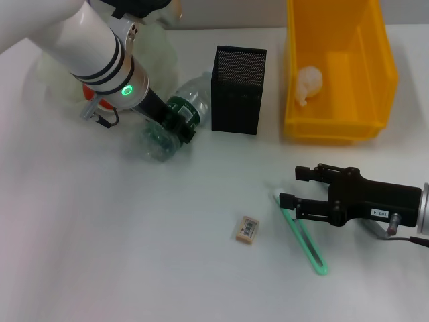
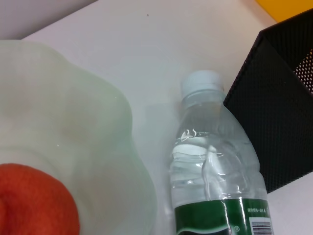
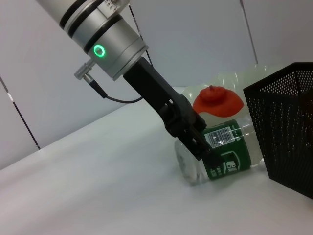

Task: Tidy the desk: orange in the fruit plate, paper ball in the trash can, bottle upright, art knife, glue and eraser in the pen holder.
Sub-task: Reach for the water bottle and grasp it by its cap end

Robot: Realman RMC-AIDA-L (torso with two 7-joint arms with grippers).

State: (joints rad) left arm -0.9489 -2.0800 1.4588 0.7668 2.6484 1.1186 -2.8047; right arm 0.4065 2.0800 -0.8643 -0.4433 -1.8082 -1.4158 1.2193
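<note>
left gripper (image 1: 179,126) clamped on 1 lying bottle (image 1: 167,127) | right gripper (image 1: 289,188) open, empty, 4 o'clock | 1 eraser (image 1: 247,229) | 1 paper ball (image 1: 309,83) in trash can (image 1: 375,107) | 1 pen holder (image 1: 238,100)

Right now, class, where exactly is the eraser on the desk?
In the head view, the eraser lies flat on the bare white desk toward the near edge, untouched. It sits just left of the green art knife, well in front of the pen holder.

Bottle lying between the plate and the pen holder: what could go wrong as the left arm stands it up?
The bottle lies wedged between the fruit plate and pen holder, so swinging it upright may knock either. The left gripper holds the round label area, so it might slip or roll.
</note>
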